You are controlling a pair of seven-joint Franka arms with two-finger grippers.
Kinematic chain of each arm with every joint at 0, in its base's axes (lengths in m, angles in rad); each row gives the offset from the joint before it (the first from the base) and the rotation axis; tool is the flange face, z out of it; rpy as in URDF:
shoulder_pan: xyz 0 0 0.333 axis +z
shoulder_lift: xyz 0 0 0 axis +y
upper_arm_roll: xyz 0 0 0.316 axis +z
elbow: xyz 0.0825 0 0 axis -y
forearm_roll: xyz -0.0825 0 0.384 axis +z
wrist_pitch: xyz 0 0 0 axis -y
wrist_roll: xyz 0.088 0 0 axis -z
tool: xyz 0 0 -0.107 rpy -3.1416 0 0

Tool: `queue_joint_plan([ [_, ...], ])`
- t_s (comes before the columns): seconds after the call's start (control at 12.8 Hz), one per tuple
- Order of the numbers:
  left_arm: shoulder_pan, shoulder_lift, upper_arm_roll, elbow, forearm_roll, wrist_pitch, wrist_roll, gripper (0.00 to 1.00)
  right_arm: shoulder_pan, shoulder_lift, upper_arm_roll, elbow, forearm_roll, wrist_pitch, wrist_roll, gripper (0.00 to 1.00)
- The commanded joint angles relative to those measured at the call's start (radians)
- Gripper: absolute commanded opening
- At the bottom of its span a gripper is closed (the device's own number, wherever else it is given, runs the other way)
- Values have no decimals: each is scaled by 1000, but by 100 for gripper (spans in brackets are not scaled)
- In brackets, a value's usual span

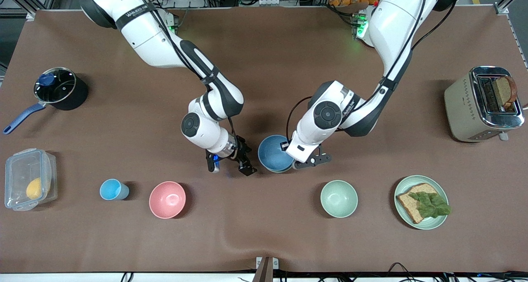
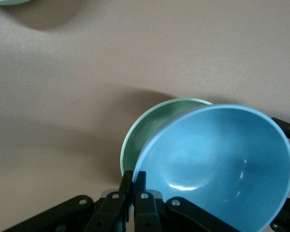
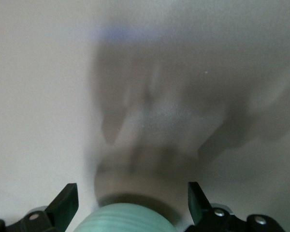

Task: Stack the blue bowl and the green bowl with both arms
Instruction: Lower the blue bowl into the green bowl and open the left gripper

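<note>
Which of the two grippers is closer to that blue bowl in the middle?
The left. The left gripper is shut on the blue bowl at its rim, holding it over the green bowl. The right gripper is open beside the bowl, apart from it.

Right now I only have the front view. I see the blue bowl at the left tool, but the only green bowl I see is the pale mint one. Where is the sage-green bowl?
Observer: The left wrist view shows the green bowl directly under the blue bowl, with only a crescent of it showing.
Operator: Is the left tool actually gripping the blue one?
Observer: Yes. The left tool is shut on the blue bowl's rim, and the bowl is tilted.
Operator: And the right tool?
Observer: The right wrist view shows the right tool open beside the bowls. A green curved surface, likely the green bowl, sits low between its fingers.
</note>
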Motion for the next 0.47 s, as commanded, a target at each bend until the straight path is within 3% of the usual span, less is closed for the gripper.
queue_joint_plan([
  [0.0, -5, 16, 6, 20, 1, 0, -7, 0, -14, -10, 5, -11, -14, 4, 26, 100],
  [0.39, -7, 36, 8, 21, 1, 0, -6, 0, 4, -10, 1, -11, -15, 10, 55, 100],
])
